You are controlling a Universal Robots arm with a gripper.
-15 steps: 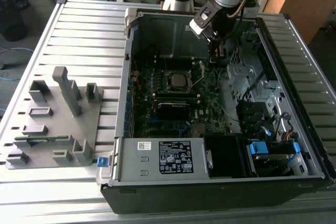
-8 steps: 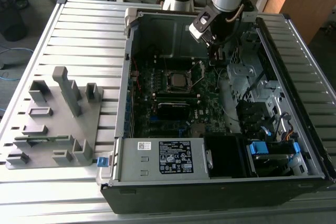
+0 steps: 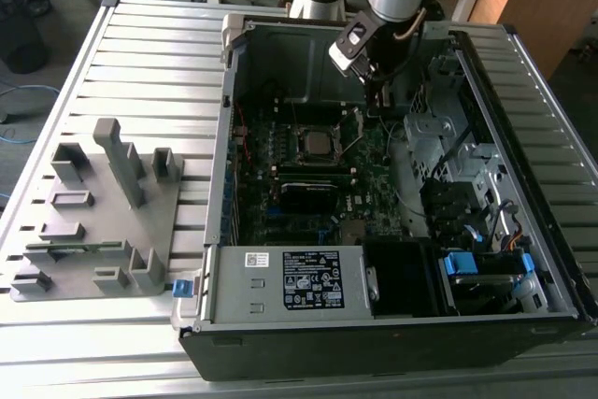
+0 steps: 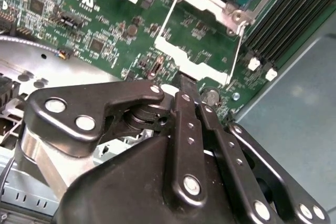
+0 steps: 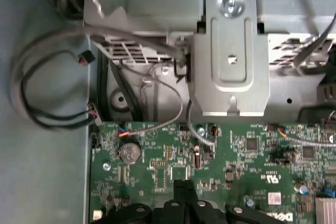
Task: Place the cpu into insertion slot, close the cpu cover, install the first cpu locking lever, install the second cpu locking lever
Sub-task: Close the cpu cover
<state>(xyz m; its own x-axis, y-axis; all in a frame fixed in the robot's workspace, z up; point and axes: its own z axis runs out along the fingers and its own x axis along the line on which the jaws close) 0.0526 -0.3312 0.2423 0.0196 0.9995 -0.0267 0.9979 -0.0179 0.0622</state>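
**Fingertips at the open cover's edge, chip in its socket**

I'm looking down into the open computer case point(image 3: 280, 44). The cpu point(image 3: 318, 144) sits in its socket on the motherboard point(image 3: 308, 189), silver top up, and as far as I can judge it lies flat. In the second wrist view the cpu cover point(image 4: 181, 57) stands swung open off the chip, with green board showing through its square window.

My gripper point(image 3: 378, 95) hangs just to the exterior view's right of the socket, toward the far wall of the case. Its fingers point(image 4: 185, 114) are drawn together in both wrist views, with no gap I can see and nothing visibly pinched between them. The tips sit right at the cover's free edge, but I cannot tell whether they actually touch it.

On handling, I reckon the cover is light, thin sheet metal, a bit springy and slick, and it swings only about its hinge. The broad band along the free edge is the place to bear on, at its middle. The thin side rails look likely to twist. The chip is light and rigid, but I treat it as fragile and take it by the edges only.
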